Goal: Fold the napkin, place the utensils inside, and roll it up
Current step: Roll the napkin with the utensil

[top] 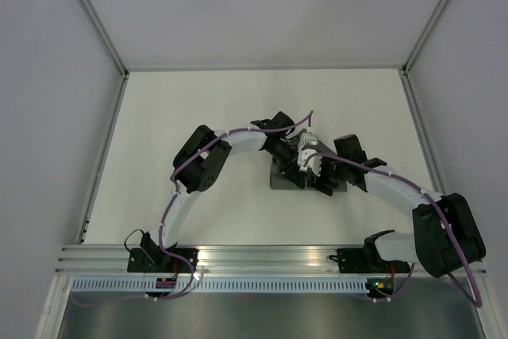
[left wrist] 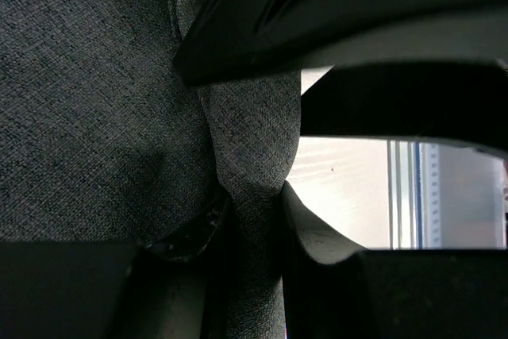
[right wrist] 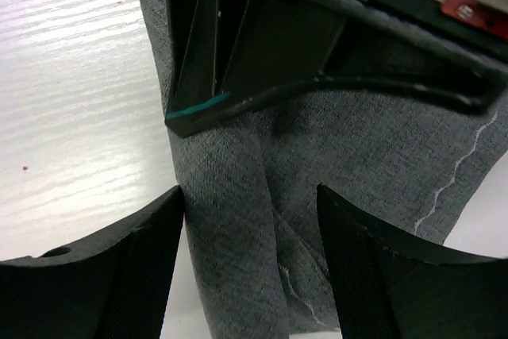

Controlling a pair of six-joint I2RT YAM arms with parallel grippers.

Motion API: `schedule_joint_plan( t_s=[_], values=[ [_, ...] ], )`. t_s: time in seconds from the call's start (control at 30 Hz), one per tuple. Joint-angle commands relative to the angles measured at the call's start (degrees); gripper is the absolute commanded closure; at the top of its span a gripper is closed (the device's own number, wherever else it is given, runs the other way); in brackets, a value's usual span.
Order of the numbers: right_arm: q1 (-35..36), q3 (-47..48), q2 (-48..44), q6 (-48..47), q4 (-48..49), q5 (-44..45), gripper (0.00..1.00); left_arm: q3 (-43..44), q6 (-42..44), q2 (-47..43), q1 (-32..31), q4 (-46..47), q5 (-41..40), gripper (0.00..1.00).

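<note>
At frame centre in the top view, the left tool (left wrist: 250, 220) is clenched on a ridge of the dark grey napkin (top: 279, 182), which lies bunched on the white counter (top: 182, 109). The right tool (right wrist: 248, 196) stands released, its fingers either side of the fold.

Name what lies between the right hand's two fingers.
A rolled fold of the napkin runs lengthwise between the fingers of the right hand, which stands open around it. The right wrist view shows this.
</note>
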Motion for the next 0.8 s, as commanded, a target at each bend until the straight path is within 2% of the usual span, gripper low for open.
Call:
schedule_joint_plan(
  t_s=[0.0,0.33,0.47,0.6,0.7,0.73,0.77],
  values=[
    [2.93,-2.57,-0.41,2.15,9.97,5.78,0.27,-0.63,-0.39,4.7,-0.59,-7.91,-3.01,0.98],
    [8.3,-5.12,-1.55,4.69,11.64,8.68,0.3,2.0,-0.56,6.37,-0.24,-10.02,-2.92,0.98],
    [9.27,-6.08,-1.2,5.13,12.17,9.39,0.4,2.88,-0.92,6.98,-0.15,-10.54,-2.92,0.98],
    [9.71,-6.53,-0.94,5.49,12.0,9.48,0.55,4.29,-0.92,7.86,-0.15,-11.69,-3.01,0.97],
    [9.71,-6.09,-0.15,5.57,10.86,9.3,0.62,4.47,-0.83,7.77,-0.07,-11.86,-3.36,0.91],
    [9.71,-5.83,0.46,5.57,10.33,9.13,0.63,4.47,-0.83,7.6,-0.06,-11.78,-3.36,0.82],
    [9.71,-5.22,0.73,5.49,9.37,8.95,0.64,4.47,-0.92,7.07,-0.06,-11.86,-4.15,0.79]
  ],
)
